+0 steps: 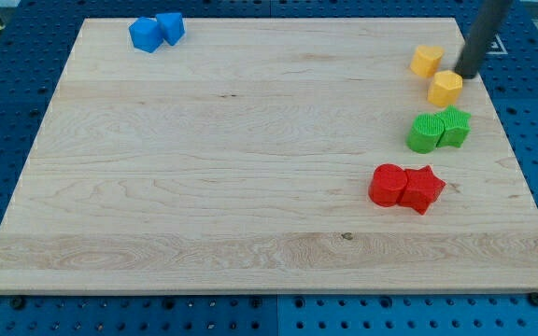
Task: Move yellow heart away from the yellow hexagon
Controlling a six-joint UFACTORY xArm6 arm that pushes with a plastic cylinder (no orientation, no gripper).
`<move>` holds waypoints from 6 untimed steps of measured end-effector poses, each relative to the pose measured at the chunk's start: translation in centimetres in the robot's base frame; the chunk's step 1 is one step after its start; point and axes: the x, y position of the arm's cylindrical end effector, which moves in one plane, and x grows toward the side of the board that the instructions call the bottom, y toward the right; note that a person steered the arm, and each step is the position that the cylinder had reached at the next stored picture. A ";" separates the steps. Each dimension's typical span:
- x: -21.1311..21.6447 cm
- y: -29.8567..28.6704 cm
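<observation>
Eight small blocks spread over a pale wooden worktop point(250, 168), in four pairs by colour. At the view's top left, two blue blocks touching: a blue block point(144, 35) of unclear shape and a second blue block point(171, 27) just to its right. At the view's top right, the yellow heart point(427, 61) and, just below and to its right, the yellow hexagon point(445, 88), near each other, narrow gap or contact hard to tell. Below those, a green cylinder point(425, 133) touching a green star point(454, 126) on its right. Lower still, a red cylinder point(388, 185) pressed against a red star point(422, 189).

No gripper on this arm, only a dark rod slanting in from the view's top right corner; nothing held. My tip point(462, 75) down at the worktop, just right of the yellow heart and at the upper right edge of the yellow hexagon, seemingly touching the hexagon.
</observation>
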 end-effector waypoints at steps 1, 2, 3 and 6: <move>-0.2 1.3; -0.3 -3.8; -0.3 -11.3; -0.5 -6.1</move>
